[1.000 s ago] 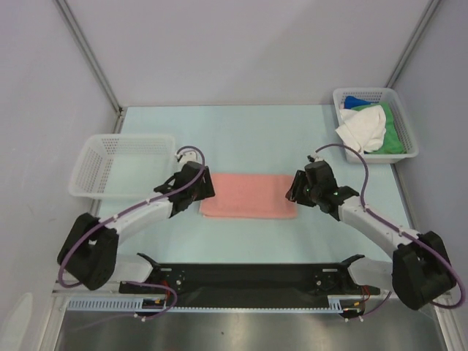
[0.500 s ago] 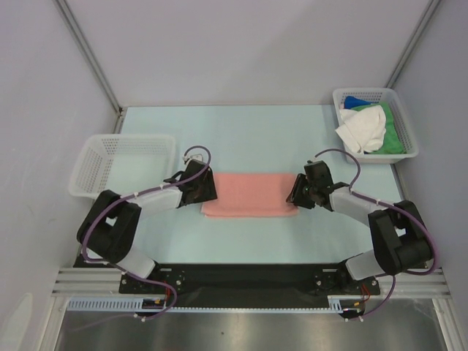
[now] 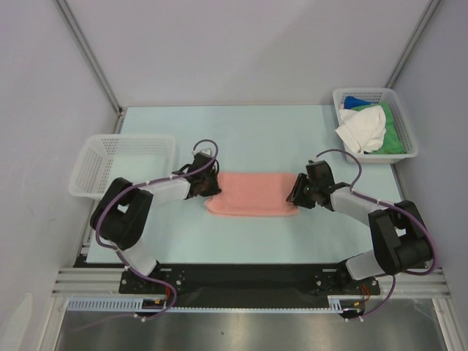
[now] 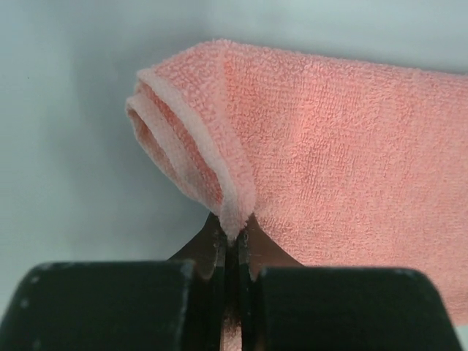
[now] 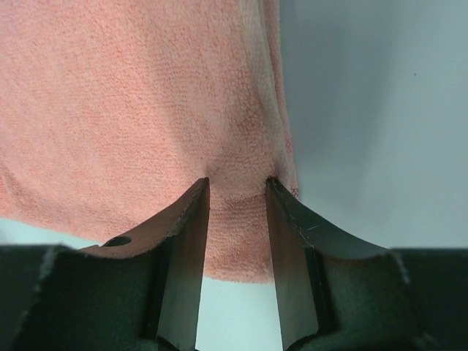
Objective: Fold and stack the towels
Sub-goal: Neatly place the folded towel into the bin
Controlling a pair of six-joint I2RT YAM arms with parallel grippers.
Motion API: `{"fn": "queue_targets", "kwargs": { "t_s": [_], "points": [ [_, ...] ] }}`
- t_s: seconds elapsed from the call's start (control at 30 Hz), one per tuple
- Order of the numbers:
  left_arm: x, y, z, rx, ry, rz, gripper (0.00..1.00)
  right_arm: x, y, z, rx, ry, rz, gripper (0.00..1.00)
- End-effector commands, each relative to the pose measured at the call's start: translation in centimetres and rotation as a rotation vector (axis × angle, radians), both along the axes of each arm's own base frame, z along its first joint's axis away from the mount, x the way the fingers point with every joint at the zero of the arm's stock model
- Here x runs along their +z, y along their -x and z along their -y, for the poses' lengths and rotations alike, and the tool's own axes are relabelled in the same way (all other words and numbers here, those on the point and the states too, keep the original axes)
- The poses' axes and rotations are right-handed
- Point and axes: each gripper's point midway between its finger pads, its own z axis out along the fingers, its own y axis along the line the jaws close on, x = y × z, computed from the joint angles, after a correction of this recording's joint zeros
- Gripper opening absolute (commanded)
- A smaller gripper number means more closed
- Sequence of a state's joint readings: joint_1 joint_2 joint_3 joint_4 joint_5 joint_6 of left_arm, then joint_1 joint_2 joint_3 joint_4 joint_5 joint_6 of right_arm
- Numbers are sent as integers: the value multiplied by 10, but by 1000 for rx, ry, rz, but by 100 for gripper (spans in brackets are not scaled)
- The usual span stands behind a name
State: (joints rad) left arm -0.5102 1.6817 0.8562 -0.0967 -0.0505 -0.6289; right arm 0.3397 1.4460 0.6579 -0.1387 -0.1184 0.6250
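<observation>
While the pink towel (image 3: 252, 194) lies folded in the middle of the table (image 3: 248, 139), my left gripper (image 4: 232, 232) is pinched tight on the middle of its left end. My right gripper (image 5: 235, 186) has its fingers apart with the towel's right end between them. I cannot tell if they squeeze it. The white towel (image 3: 363, 128), green towel (image 3: 395, 136) and blue towel (image 3: 353, 101) sit in the far right basket (image 3: 412, 139).
</observation>
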Motion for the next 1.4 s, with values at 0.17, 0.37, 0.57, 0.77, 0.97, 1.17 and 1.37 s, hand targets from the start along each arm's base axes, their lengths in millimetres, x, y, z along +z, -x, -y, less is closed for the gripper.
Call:
{"fn": "queue_targets", "kwargs": {
  "t_s": [0.17,0.37,0.57,0.77,0.97,1.17,1.37],
  "points": [
    [42,4,-56,34,-547,-52,0,83,-31,-14,49,-36,161,49],
    [102,-23,-84,118,-869,12,0,144,-38,-21,85,-59,292,53],
    [152,-40,-102,205,-1091,63,0,166,-34,-25,124,-72,338,53],
    [209,-54,-140,351,-1115,149,0,167,-24,-33,169,-65,348,53],
    [246,-59,-201,455,-1110,199,0,167,-24,-41,199,-75,349,53],
    [256,-57,-253,517,-1159,216,0,160,-20,-51,220,-91,336,52],
    [243,-54,-288,561,-1233,233,0,157,-19,-54,228,-97,334,52]
  ]
}}
